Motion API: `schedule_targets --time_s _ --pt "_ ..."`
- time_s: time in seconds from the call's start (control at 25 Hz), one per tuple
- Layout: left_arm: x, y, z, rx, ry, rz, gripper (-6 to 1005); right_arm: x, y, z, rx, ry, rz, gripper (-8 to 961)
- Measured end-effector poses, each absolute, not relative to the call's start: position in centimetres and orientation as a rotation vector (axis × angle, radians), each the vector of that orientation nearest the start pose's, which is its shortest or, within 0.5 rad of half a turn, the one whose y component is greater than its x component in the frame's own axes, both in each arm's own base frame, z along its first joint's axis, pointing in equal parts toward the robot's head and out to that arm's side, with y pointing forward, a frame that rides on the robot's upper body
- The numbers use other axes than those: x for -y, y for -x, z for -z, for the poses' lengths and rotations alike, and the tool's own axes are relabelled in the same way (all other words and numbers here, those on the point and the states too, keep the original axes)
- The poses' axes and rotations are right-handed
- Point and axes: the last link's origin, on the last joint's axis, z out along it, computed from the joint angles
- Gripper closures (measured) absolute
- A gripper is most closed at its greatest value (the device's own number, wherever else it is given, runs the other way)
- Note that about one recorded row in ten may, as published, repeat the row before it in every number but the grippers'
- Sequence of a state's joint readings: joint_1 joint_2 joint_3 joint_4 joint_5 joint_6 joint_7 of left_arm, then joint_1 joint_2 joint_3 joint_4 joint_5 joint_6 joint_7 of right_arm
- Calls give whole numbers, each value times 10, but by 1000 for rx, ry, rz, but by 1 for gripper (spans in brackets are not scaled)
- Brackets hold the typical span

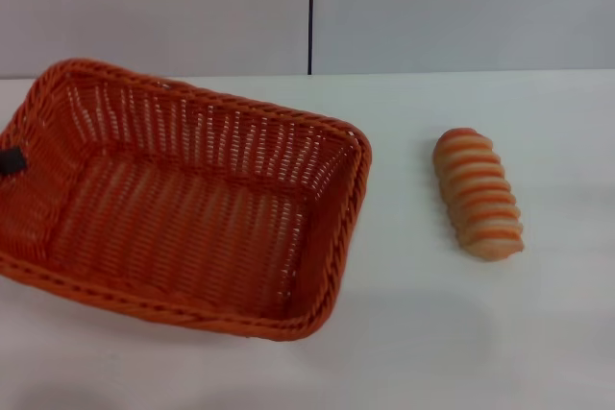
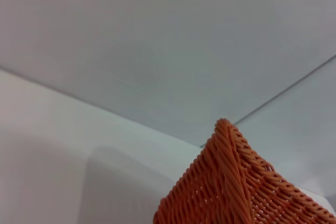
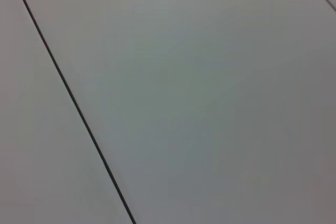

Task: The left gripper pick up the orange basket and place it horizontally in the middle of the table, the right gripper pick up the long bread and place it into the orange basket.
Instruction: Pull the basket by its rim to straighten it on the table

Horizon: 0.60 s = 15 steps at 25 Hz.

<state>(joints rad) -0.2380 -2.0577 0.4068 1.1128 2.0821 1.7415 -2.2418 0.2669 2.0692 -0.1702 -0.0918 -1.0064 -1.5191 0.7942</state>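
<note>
Hangs at nine o'clock above the table (image 1: 423, 333), held by the left gripper: the orange basket (image 1: 183, 208), tilted, near long rim low and far rim raised, long axis running roughly from ten o'clock to four o'clock rather than square across. Shows only a sliver of the left gripper (image 1: 10, 160), a dark tab at the basket's short wall at nine o'clock, clamped on the weave. Fills the lower right of the left wrist view with one basket corner, close up. Lies at three o'clock, well apart from the basket: the long bread (image 1: 478, 194), long axis from twelve toward five o'clock, clearly on the right arm's side. Stays out of every view, the right gripper; state unknown. Carries no brand, label or legible writing anywhere.
</note>
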Motion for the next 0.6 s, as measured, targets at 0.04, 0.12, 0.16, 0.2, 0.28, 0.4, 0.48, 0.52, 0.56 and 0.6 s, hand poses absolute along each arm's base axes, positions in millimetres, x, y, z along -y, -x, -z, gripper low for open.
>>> schedule_targets --time_s 0.04,0.12,0.16,0.2,0.28,0.4,0.48,0.52,0.56,0.6 --pt "-250 342 -116 1639 2043 766 791 -249 -392 -83 -730 1090 -1140 437" --pt "-246 344 -111 1662 2041 786 789 -253 -391 -82 -733 1097 -1142 437" --pt "-243 345 -107 1678 2036 810 787 -253 -391 -82 -733 1097 -1142 437" --pt "-242 346 -105 1686 2034 824 786 -253 -391 -82 -734 1098 -1142 437" --pt "-240 347 -101 1700 2027 849 783 -254 -391 -82 -735 1098 -1142 438" --pt "-235 350 -95 1723 2020 891 780 -254 -391 -83 -733 1099 -1141 438" --pt "-234 350 -93 1727 2019 900 777 -254 -391 -83 -733 1099 -1141 438" --pt "-234 350 -93 1727 2019 900 776 -254 -391 -83 -734 1099 -1140 438" --pt "-231 349 -90 1727 2046 927 774 -253 -391 -83 -734 1098 -1139 438" --pt "-231 349 -90 1727 2046 927 773 -253 -392 -83 -735 1097 -1138 438"
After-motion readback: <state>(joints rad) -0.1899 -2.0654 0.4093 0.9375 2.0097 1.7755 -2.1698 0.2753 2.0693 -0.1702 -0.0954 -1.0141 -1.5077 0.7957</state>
